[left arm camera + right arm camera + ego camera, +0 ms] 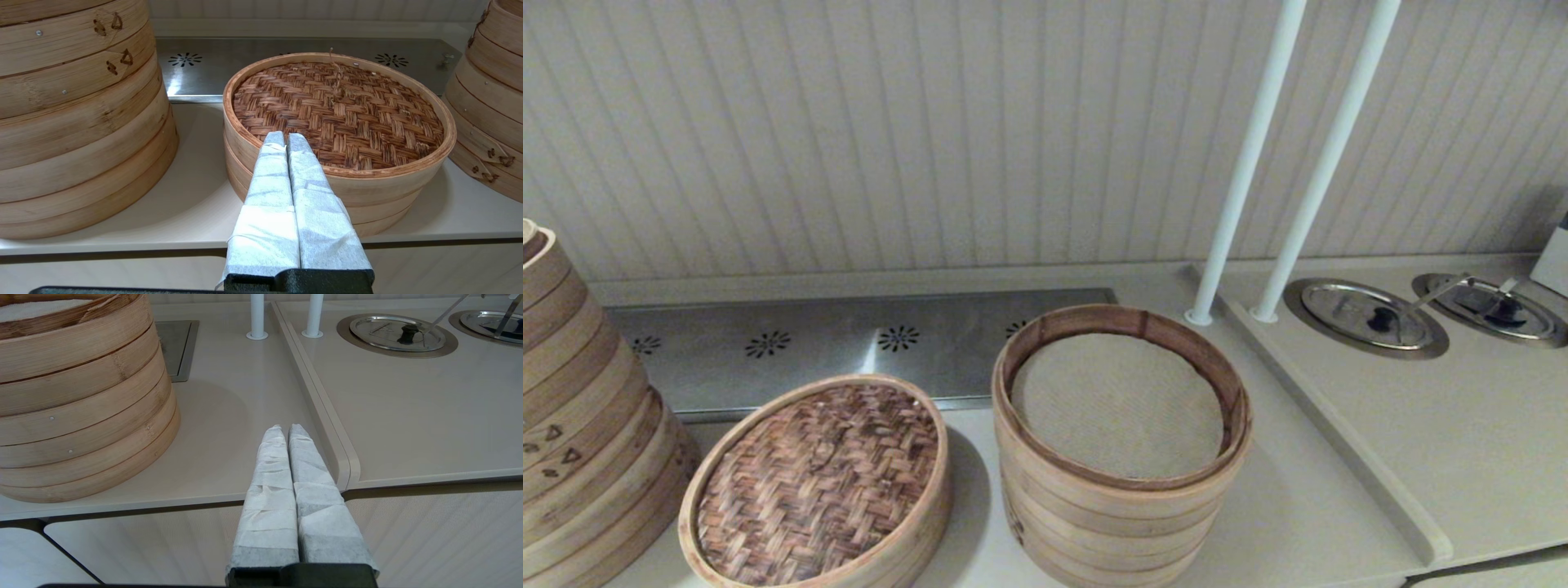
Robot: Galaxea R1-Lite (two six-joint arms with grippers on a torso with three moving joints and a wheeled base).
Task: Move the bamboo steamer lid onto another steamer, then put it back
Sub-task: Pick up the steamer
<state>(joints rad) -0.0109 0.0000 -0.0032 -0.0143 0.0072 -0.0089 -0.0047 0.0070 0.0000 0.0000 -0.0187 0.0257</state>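
Note:
The bamboo steamer lid (821,482) (339,114), dark woven top with a small string loop (337,77) and a pale rim, lies flat on a low bamboo ring tray (367,212) at the counter's front left. The tray's inside is hidden under the lid. My left gripper (286,136) is shut and empty, its wrapped tips just at the lid's near rim, out past the counter's front edge. My right gripper (288,429) is shut and empty too, out in front of the counter's edge, to the right of the tall cloth-lined stack (81,408). Neither gripper shows in the head view.
The tall multi-tier stack (1111,506) stands right of the lid. A big stack with triangle cut-outs (580,425) stands on its left. Behind lie a steel vent panel (849,339) and two white poles (1241,171). A raised ridge (1339,441) borders the right counter with its round steel covers (1368,314).

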